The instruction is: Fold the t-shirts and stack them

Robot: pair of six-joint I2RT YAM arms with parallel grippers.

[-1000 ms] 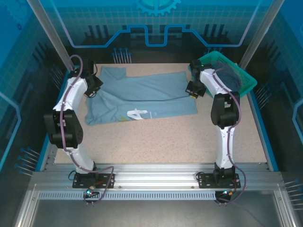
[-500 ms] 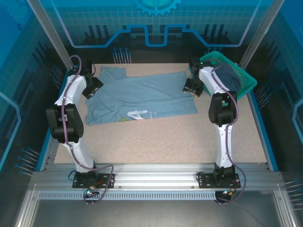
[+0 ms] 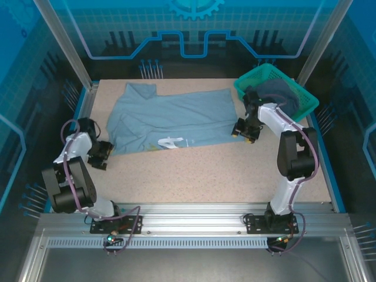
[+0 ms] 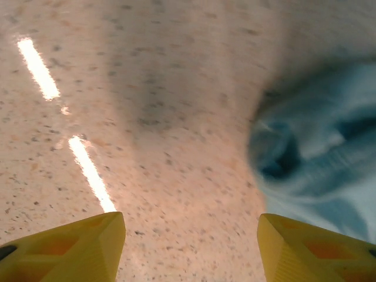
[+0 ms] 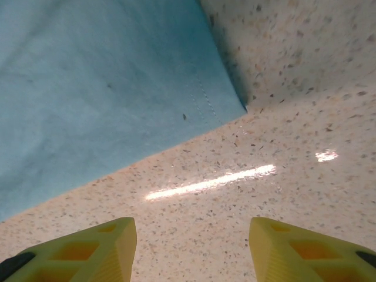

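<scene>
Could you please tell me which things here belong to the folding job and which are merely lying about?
Belonging to the job:
- pale blue t-shirt, spread on the table
- darker t-shirt, bunched in the teal basket
- left claw and right claw, both open and empty

Merely lying about:
- teal basket, apart from holding that shirt
- table

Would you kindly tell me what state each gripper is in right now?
Left gripper: open, holding nothing.
Right gripper: open, holding nothing.

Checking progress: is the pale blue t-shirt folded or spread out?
Mostly spread: pale t-shirt lies flat and wide on the table, no compact fold.
</scene>
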